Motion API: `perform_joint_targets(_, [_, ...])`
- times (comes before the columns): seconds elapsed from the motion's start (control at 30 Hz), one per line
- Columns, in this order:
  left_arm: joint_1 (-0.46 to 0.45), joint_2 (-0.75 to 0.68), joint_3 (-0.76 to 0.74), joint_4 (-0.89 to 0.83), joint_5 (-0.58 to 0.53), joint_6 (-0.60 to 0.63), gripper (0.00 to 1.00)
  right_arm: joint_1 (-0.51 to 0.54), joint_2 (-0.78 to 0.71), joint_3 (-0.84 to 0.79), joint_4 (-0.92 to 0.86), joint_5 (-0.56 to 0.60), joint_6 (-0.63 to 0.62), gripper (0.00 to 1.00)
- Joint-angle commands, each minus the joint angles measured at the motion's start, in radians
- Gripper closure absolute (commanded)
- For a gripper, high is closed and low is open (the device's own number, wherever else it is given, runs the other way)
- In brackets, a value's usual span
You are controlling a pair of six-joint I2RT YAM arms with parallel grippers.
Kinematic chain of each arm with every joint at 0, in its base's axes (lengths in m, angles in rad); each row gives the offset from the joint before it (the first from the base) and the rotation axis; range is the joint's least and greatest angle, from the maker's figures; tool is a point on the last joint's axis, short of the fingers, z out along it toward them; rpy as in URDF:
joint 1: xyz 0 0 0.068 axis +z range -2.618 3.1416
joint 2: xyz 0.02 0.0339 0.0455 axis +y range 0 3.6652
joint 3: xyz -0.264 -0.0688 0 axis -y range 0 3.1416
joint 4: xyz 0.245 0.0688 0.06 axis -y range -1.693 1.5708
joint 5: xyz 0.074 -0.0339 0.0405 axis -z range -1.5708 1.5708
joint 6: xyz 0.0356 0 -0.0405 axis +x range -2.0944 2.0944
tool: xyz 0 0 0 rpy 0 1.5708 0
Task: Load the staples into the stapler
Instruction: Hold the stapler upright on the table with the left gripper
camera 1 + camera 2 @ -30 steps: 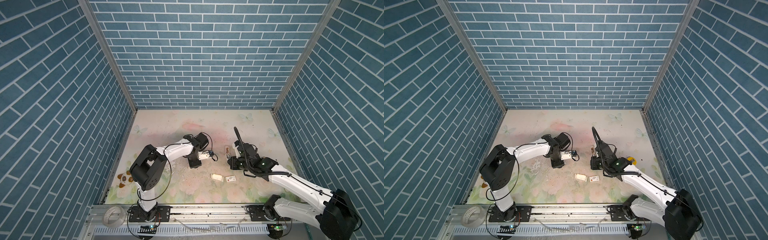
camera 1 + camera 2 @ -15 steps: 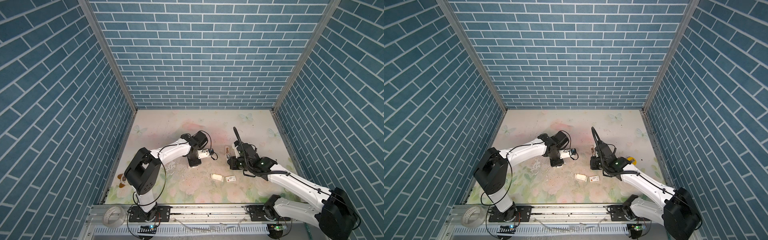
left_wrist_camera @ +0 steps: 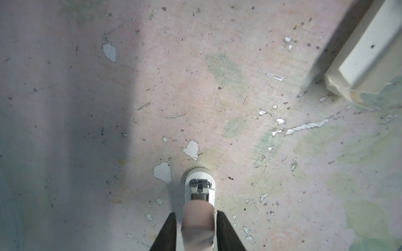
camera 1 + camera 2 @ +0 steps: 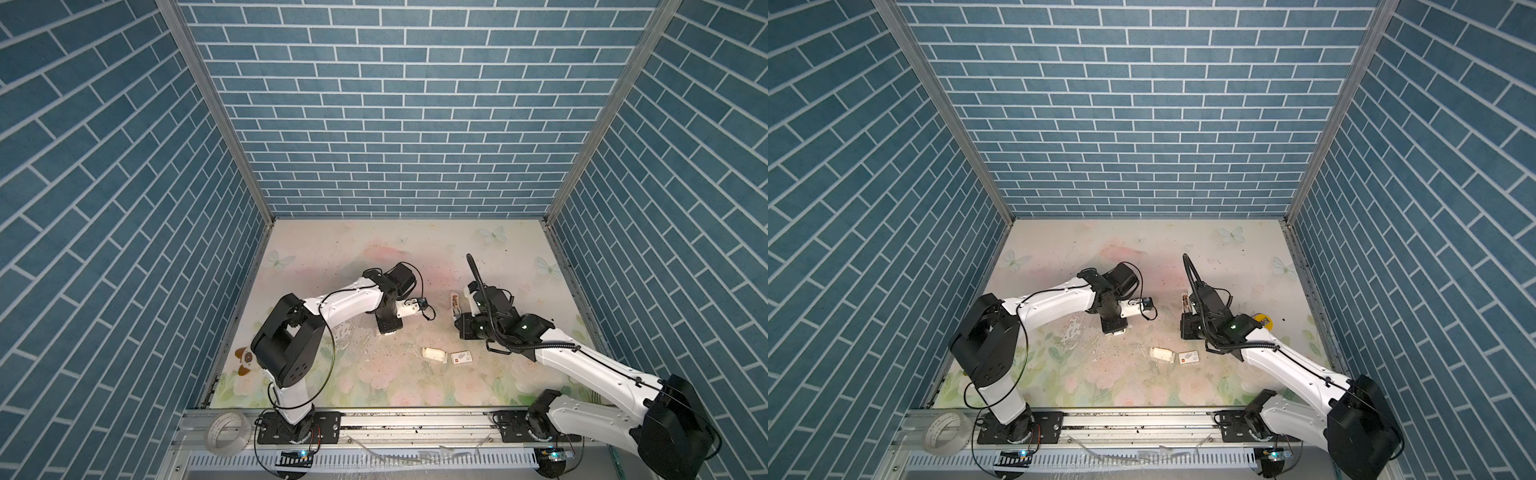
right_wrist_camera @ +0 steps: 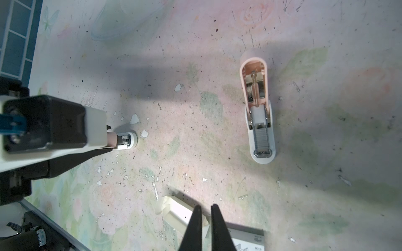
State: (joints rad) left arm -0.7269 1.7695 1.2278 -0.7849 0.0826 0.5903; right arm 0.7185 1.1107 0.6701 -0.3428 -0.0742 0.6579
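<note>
Near the middle of the floral mat point(image 4: 374, 374), the left gripper point(image 3: 196, 214) stands with its jaws close on either side of the pink cover of a closed stapler point(image 3: 200, 191). I cannot tell whether they pinch it yet, so the step in hand looks like securing this stapler for opening. A grey strip of staples point(image 5: 262, 139) already lies in the channel of a second, open stapler point(image 5: 258, 104) well apart, while the right gripper point(image 5: 205, 207), all but closed and empty, hovers over the white tray point(image 5: 174, 214), whose contents are hidden. Next, I judge, the cover needs hinging back and a strip fetching.
</note>
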Motion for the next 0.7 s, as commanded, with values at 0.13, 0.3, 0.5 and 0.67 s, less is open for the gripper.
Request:
perform_joint_targets(0.13, [-0.002,0.019,-0.021,-0.001,0.006,0.001,0.75,-0.004,-0.015,-0.025,0.003,0.005,0.025,0.88])
perform_joint_targets(0.3, [-0.002,0.028,-0.02,-0.007,0.009,0.006,0.84,-0.004,-0.016,-0.028,0.004,0.005,0.026,0.88])
perform_joint_targets(0.5, [-0.002,0.072,-0.029,-0.004,0.015,0.009,0.95,-0.004,-0.02,-0.039,0.012,0.002,0.029,0.89])
perform_joint_targets(0.67, [-0.002,0.12,-0.03,-0.006,0.024,0.009,0.98,-0.004,-0.026,-0.048,0.014,0.002,0.031,0.89])
